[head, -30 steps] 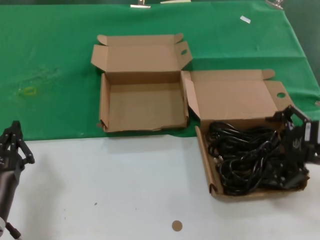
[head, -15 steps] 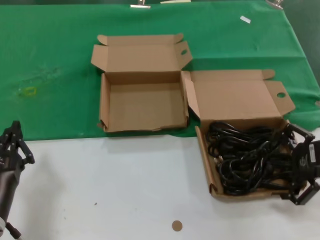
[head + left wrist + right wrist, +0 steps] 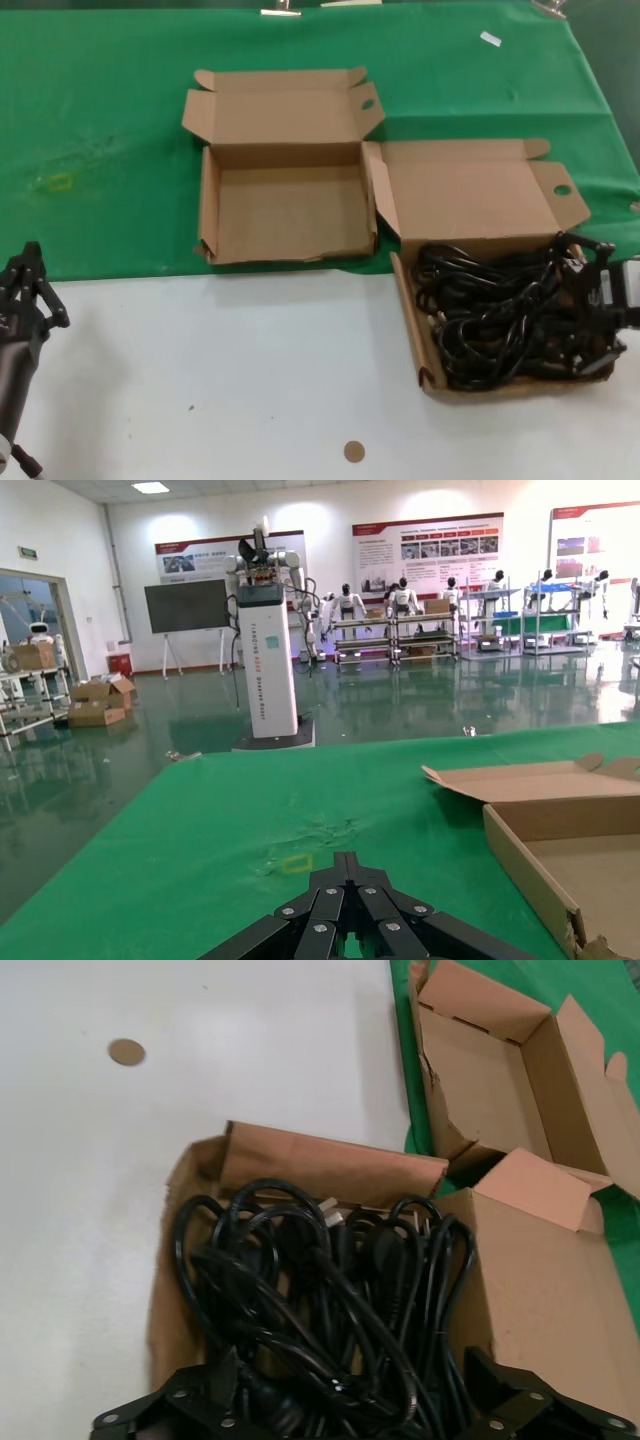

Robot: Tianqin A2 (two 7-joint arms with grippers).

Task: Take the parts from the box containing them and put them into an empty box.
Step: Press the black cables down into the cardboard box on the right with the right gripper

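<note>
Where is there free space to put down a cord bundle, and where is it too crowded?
Free: the bare floor of the empty brown cardboard box, and the white table surface before it. Crowded: the brown cardboard box filled with tangled black power cords, where the right gripper works.

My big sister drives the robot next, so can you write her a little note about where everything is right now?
Right gripper: open, low at the right end of the full box, over the cords, holding nothing.
Left gripper: shut, parked at the table's near left.
Empty box: open on the green cloth, nothing inside.
Done: no cord moved yet.
Left: grab the cords and carry them into the empty box.
</note>
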